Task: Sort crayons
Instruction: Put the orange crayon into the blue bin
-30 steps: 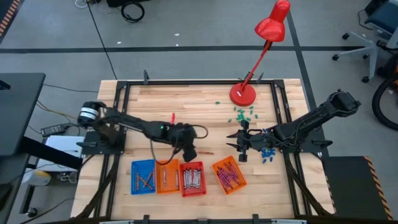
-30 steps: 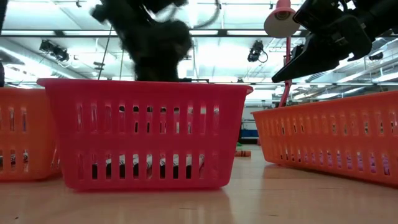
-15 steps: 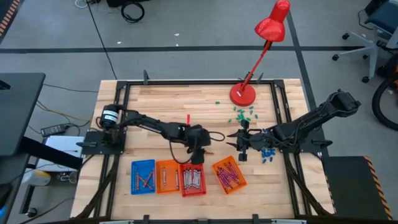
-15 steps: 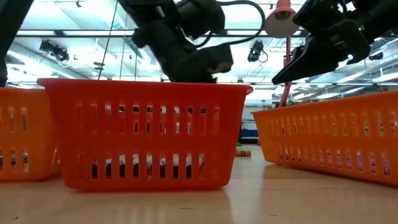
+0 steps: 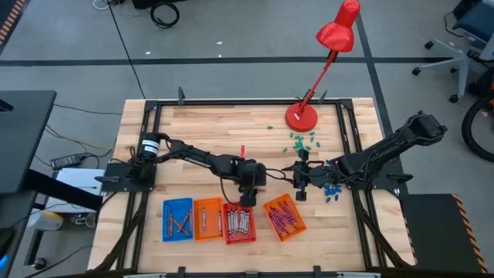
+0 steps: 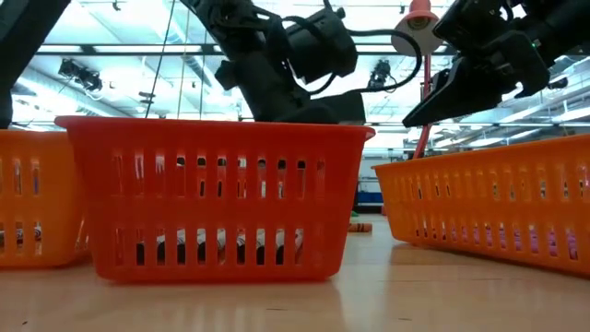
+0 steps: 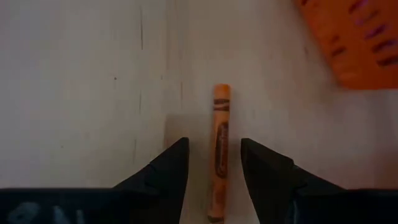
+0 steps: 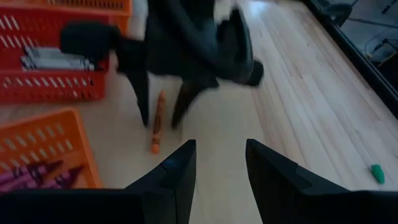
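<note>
A thin orange wax crayon [image 7: 220, 152] in a paper wrapper lies flat on the pale wood, lengthwise between my two spread left fingers, touching neither. From my right wrist I see the same orange stick [image 8: 157, 122] just beside the baskets. Grey crayons [image 8: 51, 60] lie side by side in the red basket, purple crayons [image 8: 31, 173] are heaped in the angled orange one, and from above a few orange crayons [image 5: 181, 223] lie loose in the blue tray.
</note>
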Available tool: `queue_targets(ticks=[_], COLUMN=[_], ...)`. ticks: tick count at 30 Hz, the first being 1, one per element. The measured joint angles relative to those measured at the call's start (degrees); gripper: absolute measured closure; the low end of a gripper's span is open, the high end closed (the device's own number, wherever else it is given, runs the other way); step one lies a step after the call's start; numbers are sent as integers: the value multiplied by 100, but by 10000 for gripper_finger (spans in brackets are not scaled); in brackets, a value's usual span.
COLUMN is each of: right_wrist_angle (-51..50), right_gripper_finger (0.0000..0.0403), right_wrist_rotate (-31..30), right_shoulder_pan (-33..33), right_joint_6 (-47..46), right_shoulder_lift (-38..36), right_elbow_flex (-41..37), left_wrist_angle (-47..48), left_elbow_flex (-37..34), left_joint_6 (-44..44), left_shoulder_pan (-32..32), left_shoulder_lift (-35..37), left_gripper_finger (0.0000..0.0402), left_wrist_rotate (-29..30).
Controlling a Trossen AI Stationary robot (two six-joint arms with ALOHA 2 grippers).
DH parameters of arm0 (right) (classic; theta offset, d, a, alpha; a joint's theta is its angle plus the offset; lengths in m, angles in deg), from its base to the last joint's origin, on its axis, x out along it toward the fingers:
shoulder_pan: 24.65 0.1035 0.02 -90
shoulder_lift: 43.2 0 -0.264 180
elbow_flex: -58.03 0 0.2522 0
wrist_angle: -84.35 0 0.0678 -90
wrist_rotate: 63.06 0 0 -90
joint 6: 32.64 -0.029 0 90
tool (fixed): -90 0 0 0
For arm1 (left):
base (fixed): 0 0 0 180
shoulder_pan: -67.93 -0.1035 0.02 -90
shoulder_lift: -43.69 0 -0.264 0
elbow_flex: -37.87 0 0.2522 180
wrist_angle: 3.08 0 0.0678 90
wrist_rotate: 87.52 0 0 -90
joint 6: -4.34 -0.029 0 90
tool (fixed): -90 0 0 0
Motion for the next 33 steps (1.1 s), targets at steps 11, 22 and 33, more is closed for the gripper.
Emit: queue_targets(ticks=[11,22,33], right_wrist_angle=[-27,-57,-53], right_gripper_finger=[259,259,259], right_wrist_rotate=[-11,-13,-13], right_shoulder_pan=[0,2,2], right_joint_6=[0,0,-1], right_shoulder_lift=[0,0,-2], right_elbow_flex=[0,0,0], left_wrist_angle=[370,1555,3078], left_elbow_flex=[20,-27,-33], left_joint_6=[-137,-162,52], left_shoulder_pan=[62,-26,407], left_shoulder_lift=[-43,285,1467], left_gripper_finger=[302,374,377], left_wrist_rotate=[88,153,1079])
